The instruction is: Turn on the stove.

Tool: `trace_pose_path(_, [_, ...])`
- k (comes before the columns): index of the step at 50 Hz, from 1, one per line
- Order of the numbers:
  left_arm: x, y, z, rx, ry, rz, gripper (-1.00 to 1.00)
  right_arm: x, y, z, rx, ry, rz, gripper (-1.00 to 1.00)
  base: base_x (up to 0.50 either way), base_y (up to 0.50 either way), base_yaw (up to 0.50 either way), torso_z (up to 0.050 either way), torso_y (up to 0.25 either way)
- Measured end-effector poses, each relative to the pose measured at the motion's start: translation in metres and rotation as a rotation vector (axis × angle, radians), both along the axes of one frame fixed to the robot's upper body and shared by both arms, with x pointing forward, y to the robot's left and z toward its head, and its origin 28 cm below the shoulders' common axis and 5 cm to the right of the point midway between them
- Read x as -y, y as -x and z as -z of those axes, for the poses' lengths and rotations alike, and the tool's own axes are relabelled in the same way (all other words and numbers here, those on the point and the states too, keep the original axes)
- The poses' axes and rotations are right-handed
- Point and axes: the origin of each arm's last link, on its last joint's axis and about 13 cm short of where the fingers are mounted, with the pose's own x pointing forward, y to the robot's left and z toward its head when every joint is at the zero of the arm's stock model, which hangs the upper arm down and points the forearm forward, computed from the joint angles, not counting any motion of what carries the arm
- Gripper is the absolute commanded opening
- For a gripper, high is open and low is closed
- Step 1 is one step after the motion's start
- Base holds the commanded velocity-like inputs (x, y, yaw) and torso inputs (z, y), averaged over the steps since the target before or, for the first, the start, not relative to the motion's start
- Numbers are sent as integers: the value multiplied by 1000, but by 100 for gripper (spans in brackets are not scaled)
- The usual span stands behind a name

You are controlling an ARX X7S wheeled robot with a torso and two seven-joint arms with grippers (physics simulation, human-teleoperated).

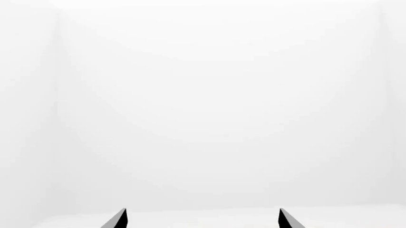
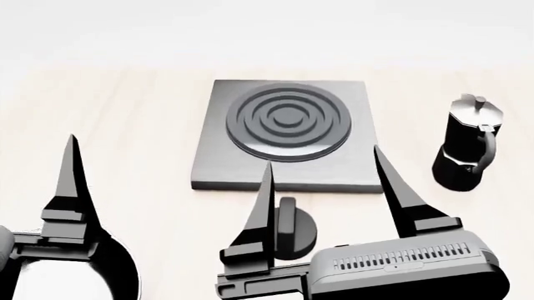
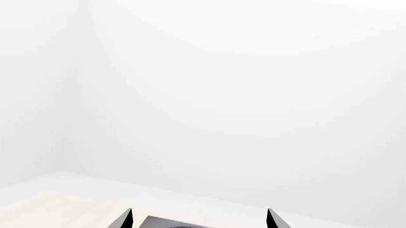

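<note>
The stove (image 2: 288, 140) is seen lying flat on the pale wooden counter (image 2: 125, 125) in the head view, its dark ring burner (image 2: 289, 123) raised at the middle of the grey slab. Just in front of the slab's near edge, the small round black knob (image 2: 292, 234) is set on the counter, its fin upright.

The right tool (image 2: 326, 178) is held in front of the stove with its two pointed fingers spread wide apart and nothing gripped between them. The knob is seen low between these fingers, close to the left one; whether it is touched cannot be told. In the right wrist view, only the finger tips and a sliver of the slab's edge are shown against white wall.

The left tool (image 1: 201, 218) is held well to the left of the stove, its tips spread apart and empty in the left wrist view.

A black moka pot (image 2: 469, 144) is stood on the counter to the right of the slab, apart from it.
</note>
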Motion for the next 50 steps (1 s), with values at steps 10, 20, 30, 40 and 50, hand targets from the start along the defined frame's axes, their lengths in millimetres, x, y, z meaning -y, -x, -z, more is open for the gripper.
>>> trace_pose_path(10, [0,0,0,0,-2,-2,100,0,0,0,0,-1,0,100,160,0,0,0,0])
trace_pose_path(20, [0,0,0,0,-4,-4,100,0,0,0,-2,-1,0,100,161,0,0,0,2])
trace_pose_path(30, [0,0,0,0,-4,-5,100,0,-2,2,-10,-9,0,100,29,0,0,0,0])
trace_pose_path(40, [0,-1,0,-1,-4,-6,100,-1,-10,11,-68,-18,-11,100,0,0,0,0,0])
trace_pose_path(50, [-1,-1,0,0,-1,-11,100,-2,-20,23,-135,-26,-20,100,0,0,0,0,0])
